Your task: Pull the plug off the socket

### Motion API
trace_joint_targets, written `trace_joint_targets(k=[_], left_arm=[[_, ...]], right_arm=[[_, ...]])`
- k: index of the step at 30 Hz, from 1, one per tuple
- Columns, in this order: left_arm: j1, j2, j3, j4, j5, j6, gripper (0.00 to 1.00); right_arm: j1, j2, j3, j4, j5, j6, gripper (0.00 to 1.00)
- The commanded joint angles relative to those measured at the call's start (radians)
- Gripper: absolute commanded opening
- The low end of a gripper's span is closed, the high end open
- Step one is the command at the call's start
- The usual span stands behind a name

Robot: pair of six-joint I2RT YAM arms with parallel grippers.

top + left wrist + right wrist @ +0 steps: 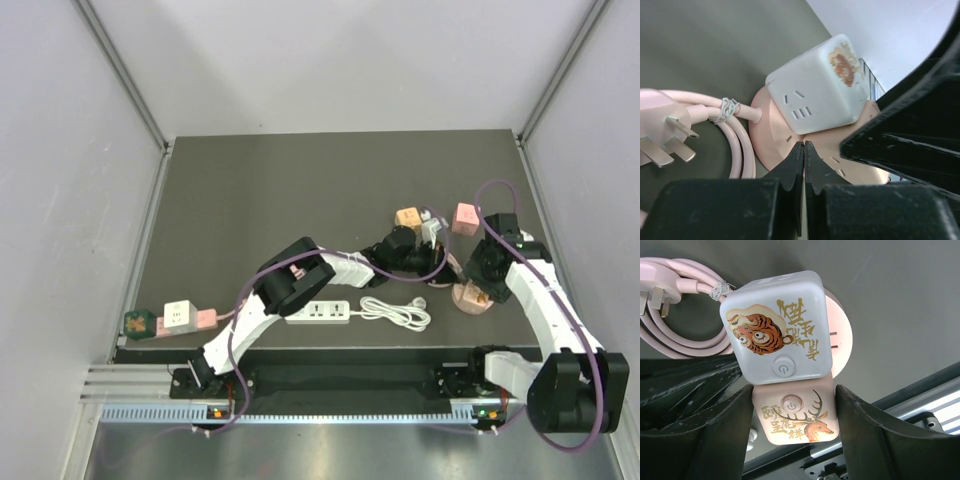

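I'm seeing my left gripper [804, 150] pressing, closed and empty, against the rim of the pink socket [771, 142]. My right gripper [794, 396] seems to be opening around its sides. The white cube plug [775, 325] is sitting plugged in, near the right edge of the table [250, 200].

Pale walls [330, 60], dark grey table [300, 190]

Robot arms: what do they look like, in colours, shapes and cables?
Both the left arm and the right arm have white link shells and black joint housings. A purple cable loops along each. The left gripper and the right gripper are glossy black, with two wedge-shaped fingers each. No markings show.
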Motion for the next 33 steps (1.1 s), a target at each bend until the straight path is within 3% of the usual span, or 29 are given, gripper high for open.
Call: trace_joint_targets(k=[1,10,19,25,29,33], left_arm=[[-0.006,0.02,0.039,0.046,0.019,-0.04,0.02],[-0.01,0.04,0.056,0.028,0.019,-0.054,0.0],[-0.01,0.052,0.089,-0.087,-0.005,-0.051,0.0],[-0.01,0.072,0.111,-0.143,0.019,-0.053,0.0],[-0.009,0.08,0.105,-0.146,0.041,-0.045,0.0],[-0.015,0.084,0.089,-0.13,0.07,-0.05,0.0]], right_arm=[[0.033,0.001,0.026,-0.02,-0.006,0.0,0.63],[0.056,0.028,0.026,-0.019,-0.004,0.002,0.71],[0.064,0.02,0.021,-0.024,0.007,0.016,0.63],[0.064,0.022,0.007,0.015,0.005,0.019,0.3],[0.064,0.019,0.023,0.029,0.008,0.016,0.0],[0.064,-0.001,0.038,0.064,0.004,0.003,0.0]])
